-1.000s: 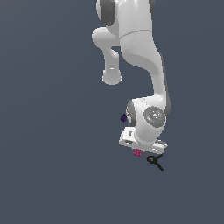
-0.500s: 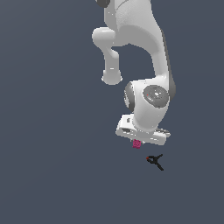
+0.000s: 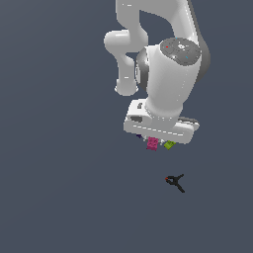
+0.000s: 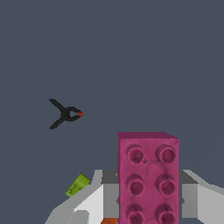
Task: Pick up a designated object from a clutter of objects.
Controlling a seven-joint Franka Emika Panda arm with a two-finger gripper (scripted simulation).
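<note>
Gripper point(image 4: 148, 199) grasps the magenta brick point(image 4: 148, 177): in the wrist view the brick fills the gap between the two grey fingers point(image 4: 110, 197), which press on its long sides. Its long axis runs straight out from the wrist camera, studded face toward the lens, two studs across and at least three rows showing; the lower rows are cut off by the frame edge.

Exterior view, left to right:
- Arm and white gripper body point(image 3: 160, 127) sit over the cluster and hide most of it.
- Magenta brick point(image 3: 152, 143) pokes out just under the gripper body, so it lies directly at the fingers, not to one side.
- Lime-green block point(image 3: 169, 145) is just beside the brick, on the exterior view's right. Touching or apart: cannot tell.
- Black clamp point(image 3: 175, 182) with red tip lies well apart, nearer the camera and further to the exterior view's right.

Wrist view also shows the lime-green block point(image 4: 77, 184) off the brick, past one finger, and the clamp point(image 4: 64, 113) far from both. An orange patch point(image 4: 110, 221) at the frame edge is too clipped to identify.

Judgement: grasp looks made; what remains is a straight lift, with the green block as a close neighbour.
</note>
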